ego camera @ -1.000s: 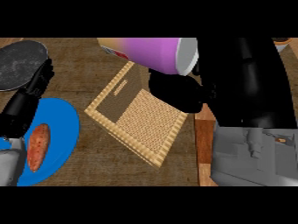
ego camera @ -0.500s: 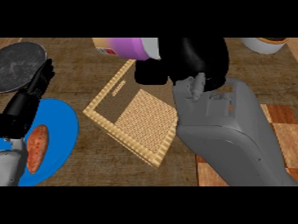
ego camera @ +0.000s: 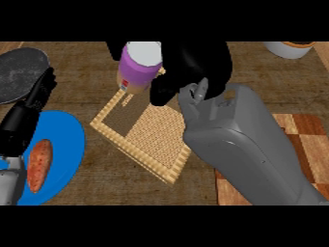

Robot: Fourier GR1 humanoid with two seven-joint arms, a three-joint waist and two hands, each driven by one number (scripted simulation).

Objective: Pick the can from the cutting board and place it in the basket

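One purple-topped cylindrical can (ego camera: 138,67), being carried by the black right hand (ego camera: 192,67) curling round it, is hanging above the woven square basket (ego camera: 147,136) mid-counter, off the wooden cutting board (ego camera: 306,144). Next: lowering, then releasing inside.

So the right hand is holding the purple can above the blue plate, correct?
Not quite. In the head view the right hand holds the purple can above the far end of the woven basket. The blue plate lies off to the left.
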